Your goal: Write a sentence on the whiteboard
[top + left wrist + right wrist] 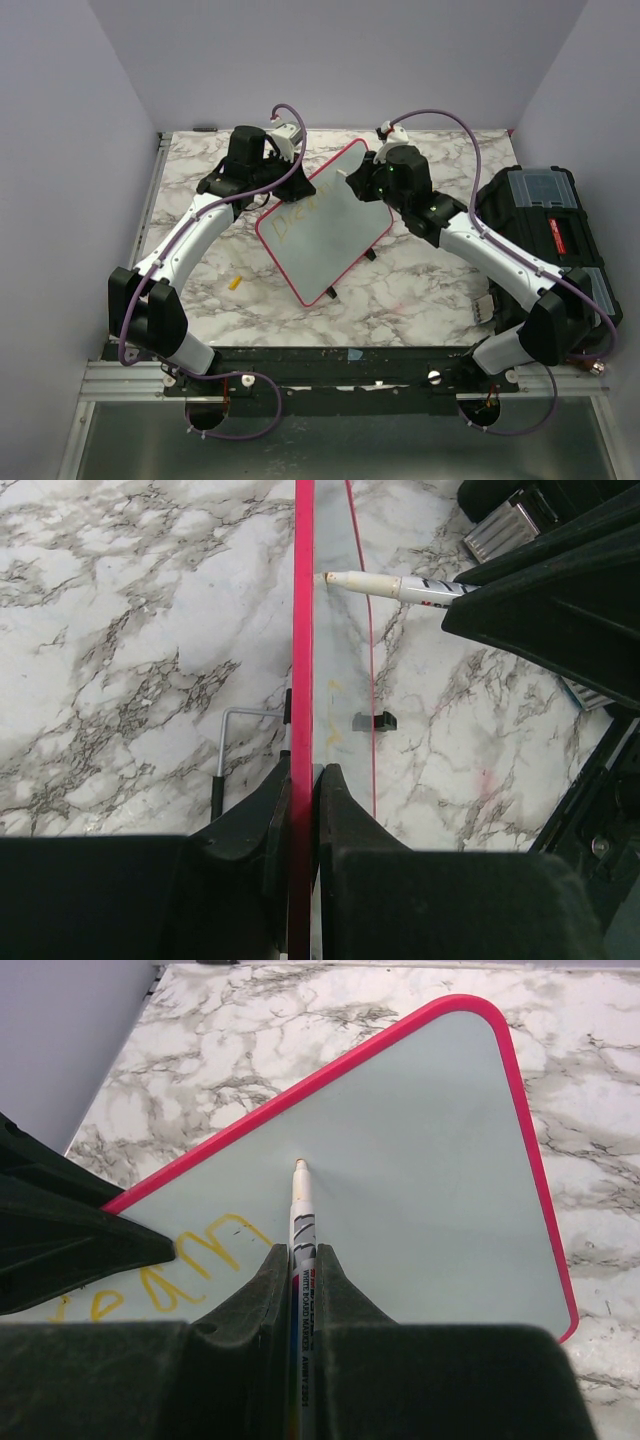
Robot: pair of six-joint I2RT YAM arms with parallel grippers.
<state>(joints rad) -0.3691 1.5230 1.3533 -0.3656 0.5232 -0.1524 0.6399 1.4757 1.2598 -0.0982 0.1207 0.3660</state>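
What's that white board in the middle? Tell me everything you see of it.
The whiteboard is a glossy, roughly square white panel with rounded corners and a thin red-pink rim, set cornerwise on the marble table. Small black clips stick out of one edge. Faint yellow lettering sits near the opposite edge, where the left gripper pinches the rim. The tip of a marker touches the bare face.

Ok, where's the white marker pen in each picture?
Top view: too small to tell, by the right gripper.
Left wrist: white marker pen, upper right, tip at the board.
Right wrist: centre, held in that gripper.
Shared landmark: pink-rimmed white whiteboard.
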